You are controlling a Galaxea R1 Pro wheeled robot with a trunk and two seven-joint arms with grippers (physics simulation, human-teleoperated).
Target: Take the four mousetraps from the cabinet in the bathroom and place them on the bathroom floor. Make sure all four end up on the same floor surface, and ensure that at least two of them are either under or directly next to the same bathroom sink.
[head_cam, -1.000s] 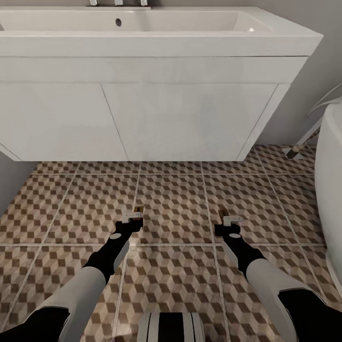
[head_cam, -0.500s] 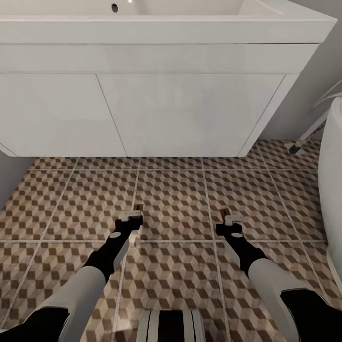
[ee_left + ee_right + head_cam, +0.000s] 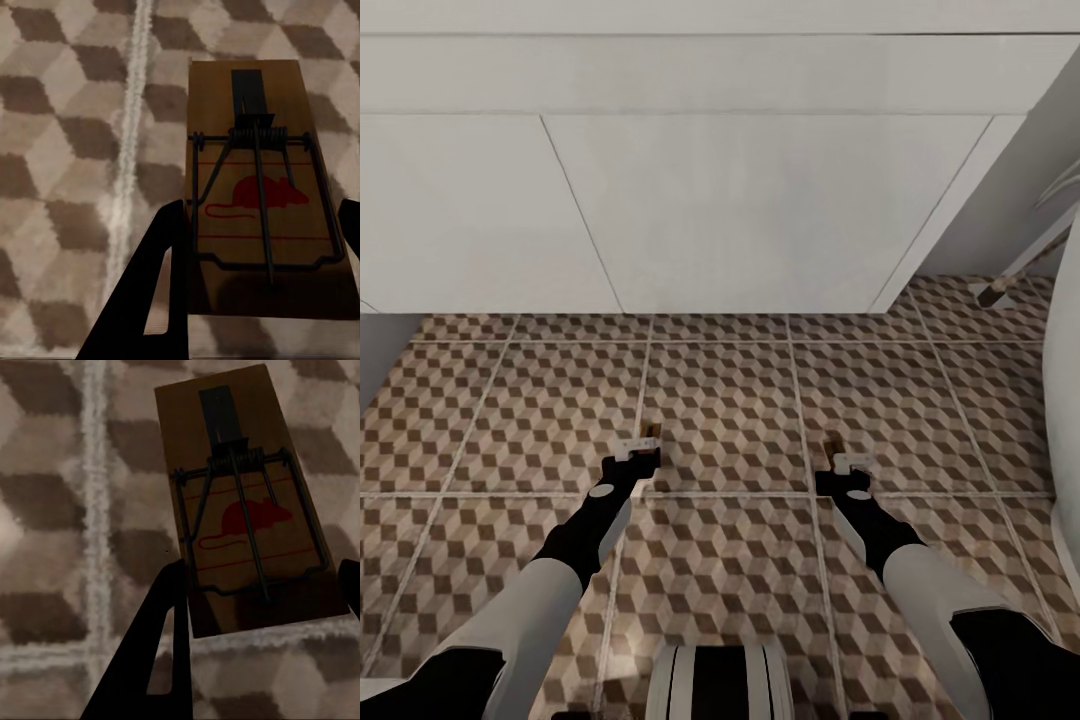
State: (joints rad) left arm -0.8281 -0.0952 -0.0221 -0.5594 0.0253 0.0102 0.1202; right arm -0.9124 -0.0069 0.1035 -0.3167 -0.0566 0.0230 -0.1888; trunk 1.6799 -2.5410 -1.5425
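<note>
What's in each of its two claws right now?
Left gripper: shut on a mousetrap, held over the tiled floor.
Right gripper: shut on another mousetrap.

From the head we look steeply down over both arms at the floor [image 3: 720, 400], vanity [image 3: 690, 200] at 12 o'clock. Our left wrist camera sits close above the tiles, looking along its fingers [image 3: 150, 285] at a trap [image 3: 255, 187]. The right wrist camera does likewise with its own trap [image 3: 240, 502]. We share both traps and surrounding tiles with the head view.
</note>
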